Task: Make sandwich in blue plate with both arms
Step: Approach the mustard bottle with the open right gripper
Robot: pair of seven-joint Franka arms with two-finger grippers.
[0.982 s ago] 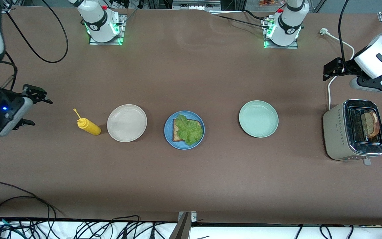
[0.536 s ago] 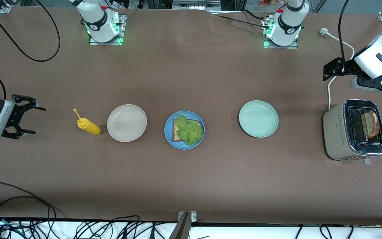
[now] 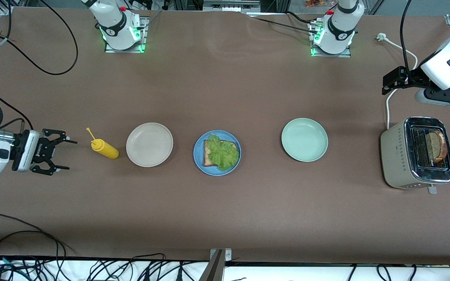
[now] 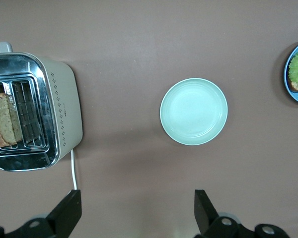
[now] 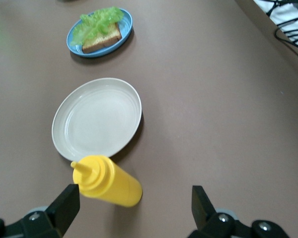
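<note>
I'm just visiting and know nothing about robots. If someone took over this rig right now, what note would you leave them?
Right gripper: fingers open, empty, beside the yellow squeeze bottle.
Left gripper: open, empty, over the table near the toaster.
Blue plate: one bread slice with the lettuce leaf on it.
Second bread slice: in the toaster slot.
Done: bottom slice and lettuce.
Left: lift out the second slice and set it on the lettuce.

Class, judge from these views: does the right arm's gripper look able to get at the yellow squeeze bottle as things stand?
Probably yes. The right gripper is open, pointing at the yellow squeeze bottle standing beside it, with only bare table between them.
</note>
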